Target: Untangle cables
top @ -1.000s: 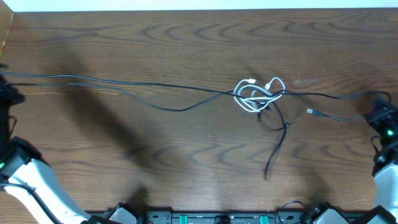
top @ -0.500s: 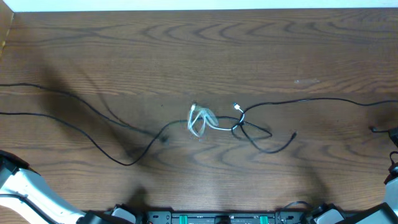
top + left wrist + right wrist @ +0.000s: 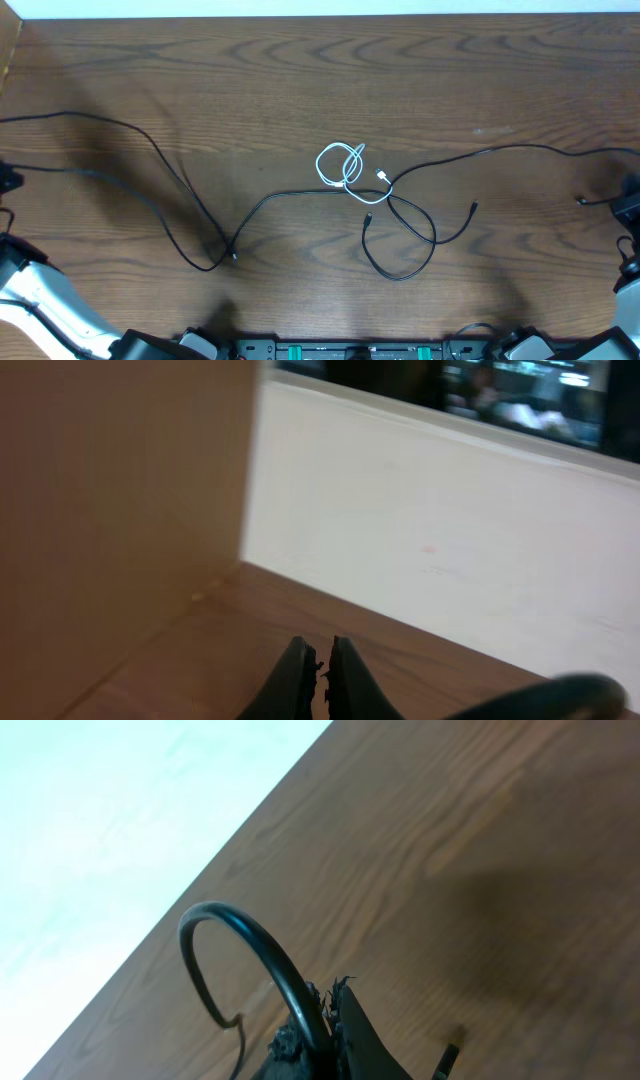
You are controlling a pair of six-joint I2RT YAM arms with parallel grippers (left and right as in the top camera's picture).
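Observation:
The white cable (image 3: 340,165) lies coiled in small loops at the table's middle, with the black cable (image 3: 280,195) running through it. From the coil the black cable sags left to a bend (image 3: 215,262), then arcs up to the left edge. On the right it loops (image 3: 400,272) and has a free end (image 3: 474,207), while another strand (image 3: 500,148) runs to the right edge. My right gripper (image 3: 625,207) (image 3: 330,1005) is shut on the black cable (image 3: 255,935), which curls up from its jaws. At the left edge my left gripper (image 3: 6,181) (image 3: 322,660) is shut, and no cable shows between its fingers.
A light wooden wall (image 3: 120,490) stands at the table's left side, close to my left gripper. A white strip (image 3: 320,8) runs along the far edge. A small black plug end (image 3: 450,1055) sticks out in the air from my right gripper.
The black cable was stretched taut across the table and now lies slack in curves. The white coil jerked left, then settled near the middle. Both grippers have drawn out to the table's edges.

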